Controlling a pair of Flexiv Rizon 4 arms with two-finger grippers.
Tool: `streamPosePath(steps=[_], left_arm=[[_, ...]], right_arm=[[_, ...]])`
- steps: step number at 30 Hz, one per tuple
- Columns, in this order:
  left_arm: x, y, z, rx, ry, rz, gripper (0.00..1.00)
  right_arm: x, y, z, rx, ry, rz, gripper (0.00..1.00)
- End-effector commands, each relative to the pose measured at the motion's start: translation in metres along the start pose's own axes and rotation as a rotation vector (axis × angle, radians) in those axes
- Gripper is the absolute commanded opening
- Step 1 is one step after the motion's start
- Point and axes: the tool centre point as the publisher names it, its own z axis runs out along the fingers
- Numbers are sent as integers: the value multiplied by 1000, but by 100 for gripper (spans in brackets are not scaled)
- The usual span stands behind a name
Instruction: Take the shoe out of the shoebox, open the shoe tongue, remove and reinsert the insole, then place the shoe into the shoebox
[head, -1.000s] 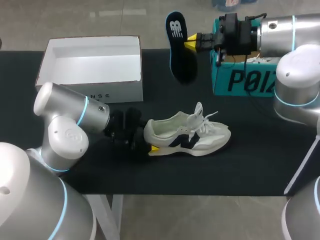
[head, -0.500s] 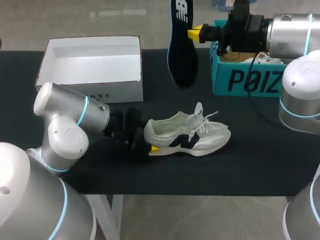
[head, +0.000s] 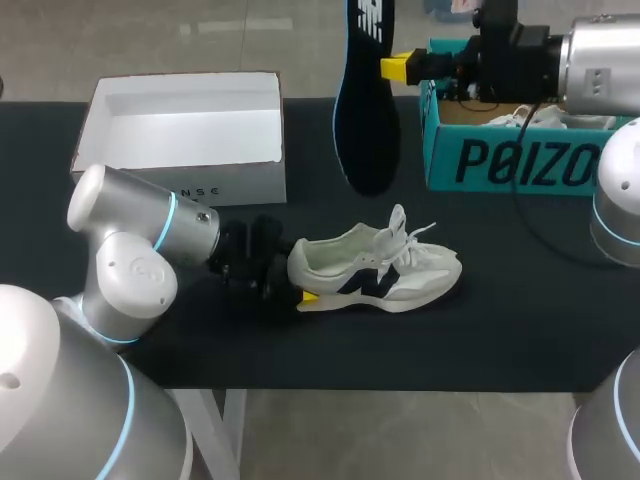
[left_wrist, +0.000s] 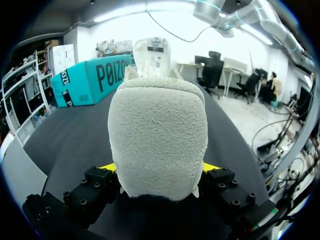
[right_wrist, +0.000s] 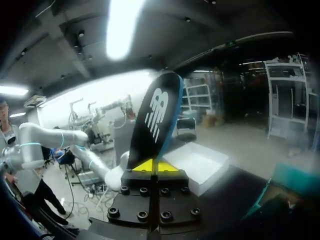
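The shoe (head: 375, 270) stands on its sole on the black table (head: 520, 330), about midway along it and nearer the front edge than the back, heel toward the left edge and toe toward the right; it is off-white with a dark mark on its side and loose white laces. The left gripper (left_wrist: 159, 169) is clamped on the heel, one yellow tip pressed against each side of the fuzzy pale heel cup. In the left wrist view the tongue rises above the collar with a label whose print is too small to read. The insole (head: 365, 110) is out of the shoe and hangs in the air above the table's back edge, near the middle, long axis roughly upright. It is dark with a blue rim and a white logo near its upper end, which also shows in the right wrist view (right_wrist: 155, 117). The right gripper (head: 400, 67) pinches its edge between closed yellow tips. The white shoebox (head: 180, 165) sits open at the back left corner, with dark lettering on its front wall partly hidden by the left arm. A teal box (head: 500, 160) with large dark lettering on its front wall stands at the back right corner
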Motion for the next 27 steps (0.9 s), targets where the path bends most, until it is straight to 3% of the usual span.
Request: streamPosePath(steps=[1, 11, 27], left_arm=[[1, 1, 1, -2, -1, 0, 0], [1, 1, 1, -2, -1, 0, 0], [1, 1, 1, -2, -1, 0, 0]], right_arm=[[16, -8, -25, 20, -50, 17, 0], [60, -22, -41, 20, -100, 75, 0], [94, -47, -65, 42, -157, 116, 0]])
